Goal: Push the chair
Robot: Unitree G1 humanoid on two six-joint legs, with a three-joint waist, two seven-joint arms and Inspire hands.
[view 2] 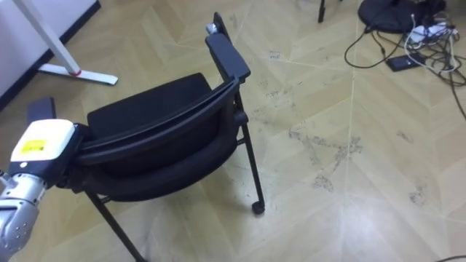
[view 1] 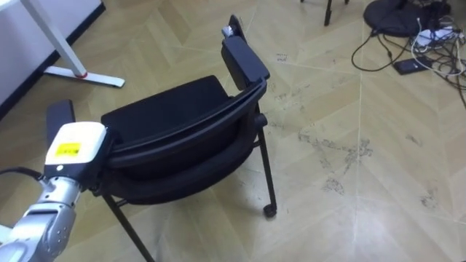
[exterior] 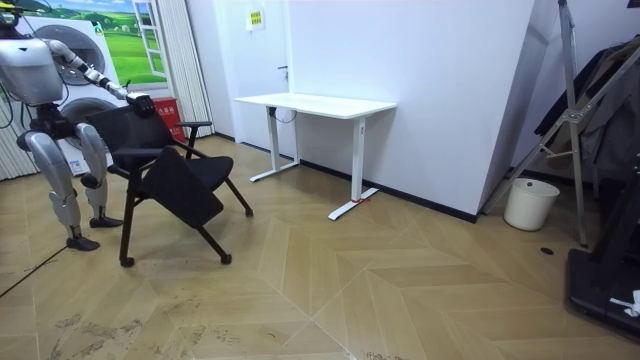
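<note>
- Step in hand: the push itself, judged from contact. The left robot hand (view 1: 73, 145) was at the left end of the backrest (view 1: 191, 122) of the chair (view 1: 167, 156).
- Robot hand state: its back faced the camera and its fingers were hidden behind the backrest edge. Couldn't tell if it gripped the rail or just pressed on it.
- Room view: the robot stood upright right behind the chair (exterior: 172, 175), at the room view's left, with one arm stretched out to the backrest top and the hand (exterior: 140, 102) on it.
- Chair position: on the wood floor (view 1: 342, 189), directly in front of the robot, with its back towards the robot and the seat facing away. The far armrest (view 1: 245, 58) pointed up and away.
- Caster (view 1: 269, 210) was on the floor, so it would probably roll easily.
- The counter (exterior: 315, 103) stood ahead and to the robot's left, near the chair but not touching it.
- Next move needs a steady forward push along the floor while stepping after the chair. The contact is off-centre, at one end of the rail, so the chair would likely swing round. Keep the force low and level so it doesn't tip.
</note>
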